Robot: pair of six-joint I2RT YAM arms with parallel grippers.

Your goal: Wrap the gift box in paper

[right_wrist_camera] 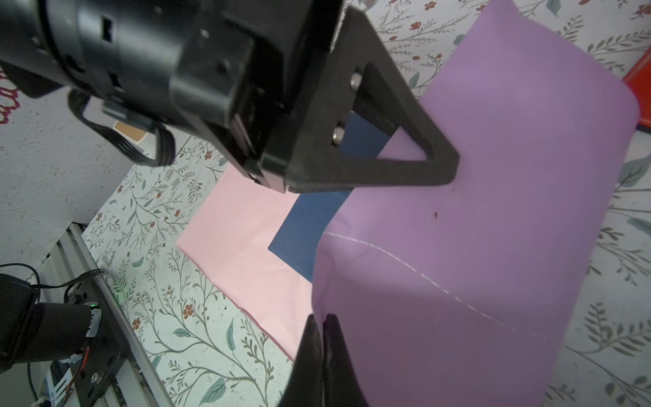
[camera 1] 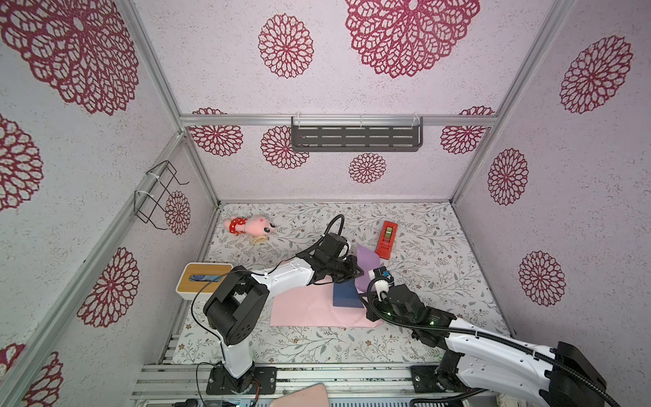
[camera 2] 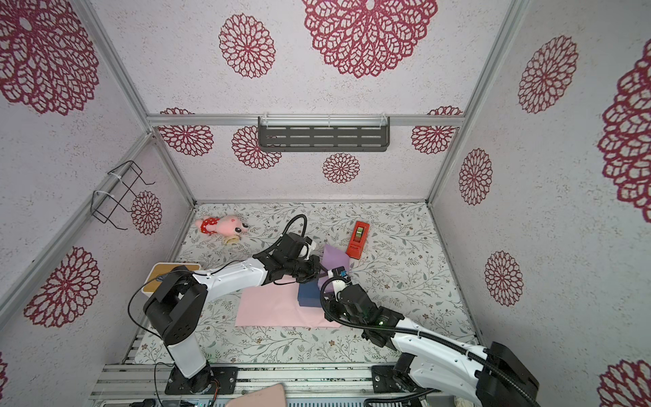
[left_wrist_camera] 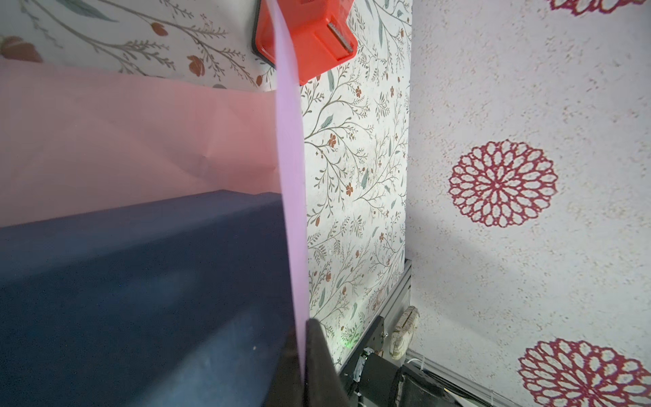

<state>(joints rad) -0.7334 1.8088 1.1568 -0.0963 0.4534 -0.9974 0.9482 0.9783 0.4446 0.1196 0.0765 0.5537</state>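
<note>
You have the box (camera 1: 347,295) mid-table, sitting on the pink face of the paper (camera 1: 303,310) near the sheet's right end. That end is raised, lilac side outward, standing at the box's right side. Left gripper (left_wrist_camera: 303,329) is clamped on the raised edge; right gripper (right_wrist_camera: 320,322) pinches the same lilac part. Red dispenser (camera 1: 386,239) lies just behind it.

You're looking at pale walls (camera 1: 218,70) printed with red flower rosettes, a dark slotted shelf (camera 1: 355,138) on the back one, a wire rack (camera 1: 156,195) at left, and a leaf-patterned tabletop (camera 1: 440,253).
</note>
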